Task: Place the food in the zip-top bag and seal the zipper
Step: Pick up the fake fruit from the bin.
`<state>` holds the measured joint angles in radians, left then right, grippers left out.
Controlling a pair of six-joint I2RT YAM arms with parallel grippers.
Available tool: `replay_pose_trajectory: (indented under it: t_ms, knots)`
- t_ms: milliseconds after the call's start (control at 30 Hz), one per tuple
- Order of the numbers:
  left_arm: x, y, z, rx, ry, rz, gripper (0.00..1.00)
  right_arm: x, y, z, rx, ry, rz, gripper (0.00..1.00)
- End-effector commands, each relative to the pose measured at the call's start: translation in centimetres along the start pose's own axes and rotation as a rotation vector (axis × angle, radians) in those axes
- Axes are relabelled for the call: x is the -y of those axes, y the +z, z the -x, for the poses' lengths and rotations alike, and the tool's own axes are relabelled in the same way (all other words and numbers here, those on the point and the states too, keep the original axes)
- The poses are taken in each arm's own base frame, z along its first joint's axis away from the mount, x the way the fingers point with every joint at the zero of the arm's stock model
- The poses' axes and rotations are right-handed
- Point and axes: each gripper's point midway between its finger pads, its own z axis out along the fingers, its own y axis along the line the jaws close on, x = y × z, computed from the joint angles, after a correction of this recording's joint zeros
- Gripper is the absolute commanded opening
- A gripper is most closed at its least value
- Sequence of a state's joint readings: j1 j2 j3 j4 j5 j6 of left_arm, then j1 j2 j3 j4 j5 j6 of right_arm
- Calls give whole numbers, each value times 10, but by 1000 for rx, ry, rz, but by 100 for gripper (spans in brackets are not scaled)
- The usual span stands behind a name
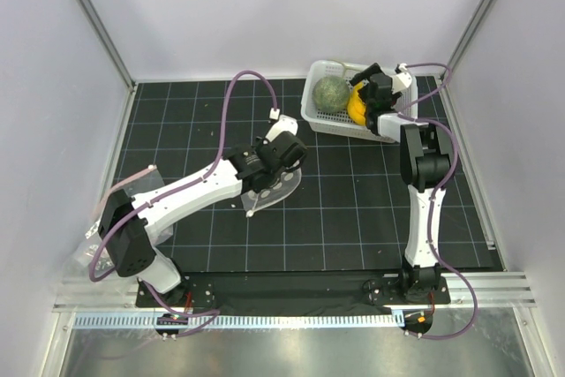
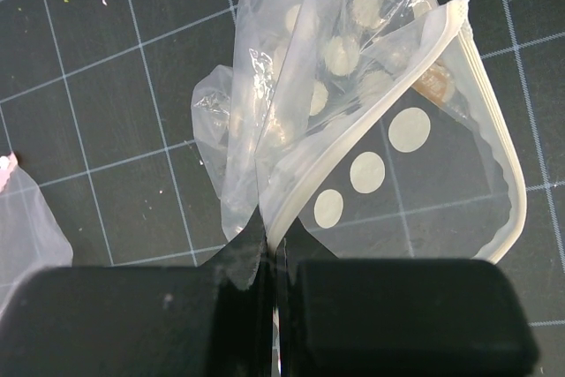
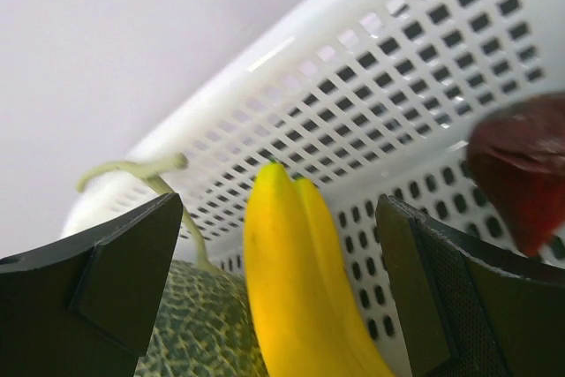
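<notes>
While wide apart, right hand astride banana; left hand clamped on zip-top bag.

My left arm stretches low and forward from its base, ending well to the near-left of the white basket. The left pincer is clamped tight, pinching an edge of the zip-top bag. My right arm reaches forward from the near edge of the table to the basket, wrist bent over its rim. The right pincer is spread wide inside the basket, gripping nothing.
</notes>
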<state>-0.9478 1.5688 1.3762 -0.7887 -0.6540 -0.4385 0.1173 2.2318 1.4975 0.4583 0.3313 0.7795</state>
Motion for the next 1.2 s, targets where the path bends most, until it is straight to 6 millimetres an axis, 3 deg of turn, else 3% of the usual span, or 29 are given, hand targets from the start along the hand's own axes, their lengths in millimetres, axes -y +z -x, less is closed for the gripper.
replay_pose_trajectory:
  t_ms: [0, 267, 433, 700, 900, 1000, 1033, 1133, 1167]
  knots:
    - [-1, -9, 16, 39, -35, 2, 0, -53, 8, 42, 128, 98, 173, 99]
    - [1, -6, 15, 37, -23, 18, 0, -39, 6, 48, 192, 96, 166, 98]
    - [5, 0, 13, 25, -4, 29, 0, -54, 14, 50, 174, 72, 207, 96]
    - [-2, 1, 13, 20, 8, 77, 0, -65, 27, 45, 125, 96, 216, 77]
    - [-6, -1, 14, 31, 3, 87, 0, -67, 29, 37, 98, 109, 237, 52]
    - [-7, -1, 14, 30, 6, 92, 0, -72, 26, 39, 87, 107, 258, 30]
    - [-7, -1, 14, 29, 7, 93, 0, -75, 25, 39, 83, 103, 264, 18]
    - [-8, -2, 14, 30, 8, 96, 0, -80, 17, 46, 81, 97, 273, 1]
    - [-9, -3, 15, 32, 6, 96, 0, -84, 11, 51, 85, 99, 279, 1]
